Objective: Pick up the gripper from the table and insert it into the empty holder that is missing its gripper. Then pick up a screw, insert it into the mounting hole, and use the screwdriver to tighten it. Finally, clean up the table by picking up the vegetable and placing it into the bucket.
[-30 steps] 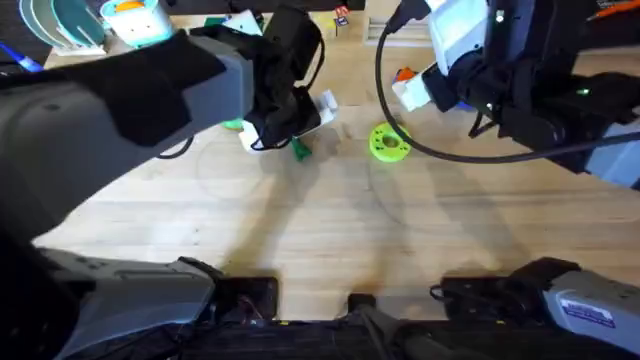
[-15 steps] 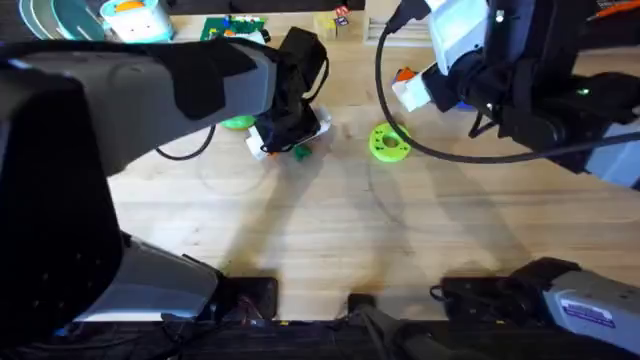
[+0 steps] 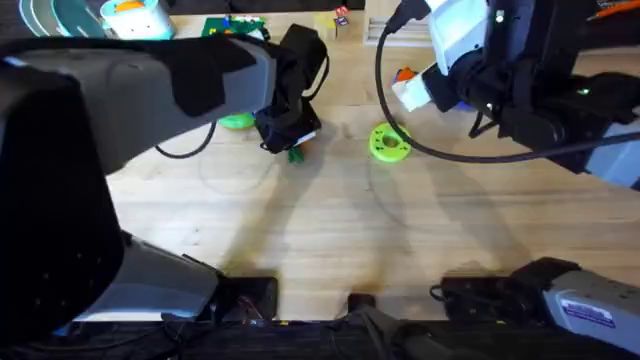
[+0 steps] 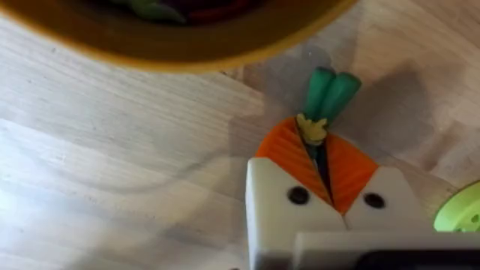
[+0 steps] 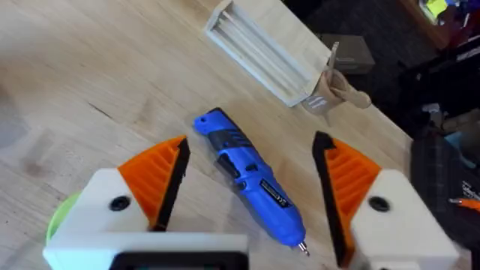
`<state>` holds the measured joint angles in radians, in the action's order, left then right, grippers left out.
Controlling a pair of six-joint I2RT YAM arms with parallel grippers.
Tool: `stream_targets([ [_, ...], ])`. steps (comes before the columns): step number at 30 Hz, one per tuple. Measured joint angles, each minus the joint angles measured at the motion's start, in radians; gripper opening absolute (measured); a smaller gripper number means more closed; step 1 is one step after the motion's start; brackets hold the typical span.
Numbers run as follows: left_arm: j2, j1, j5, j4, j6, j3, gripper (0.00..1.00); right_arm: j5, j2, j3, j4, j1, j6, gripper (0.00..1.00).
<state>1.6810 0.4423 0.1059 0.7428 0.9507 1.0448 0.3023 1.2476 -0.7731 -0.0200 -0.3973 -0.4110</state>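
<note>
My left gripper is shut on the vegetable. Its orange pads pinch the stem, and the pale end and green leaves stick out past the tips. The vegetable lies low over the wooden table, right beside the bucket, whose yellow rim is close by. From overhead, the left gripper covers most of the vegetable. My right gripper stands open above the blue screwdriver, which lies on the table between its orange-tipped fingers. A loose gripper tip, a bare holder and screws are out of view.
A round green disc lies between the two grippers. A light wooden rack sits beyond the screwdriver. Toys and plates crowd the table's far edge. The near half of the table is bare wood.
My left gripper has moved straight down from just above the vegetable onto it and shut on it. The right arm has not moved.
</note>
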Motion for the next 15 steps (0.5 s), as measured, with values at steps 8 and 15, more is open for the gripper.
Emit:
stream_targets([
  [8, -0.05, 0.0, -0.028, 0.263, -0.061, 0.28, 0.022, 0.0, 0.0, 0.0, 0.0, 0.0, 0.0, 0.994],
  [15, -0.189, -0.019, 0.129, 0.455, -0.118, 0.481, 0.021, 0.0, 0.0, 0.0, 0.0, 0.0, 0.0, 0.995],
])
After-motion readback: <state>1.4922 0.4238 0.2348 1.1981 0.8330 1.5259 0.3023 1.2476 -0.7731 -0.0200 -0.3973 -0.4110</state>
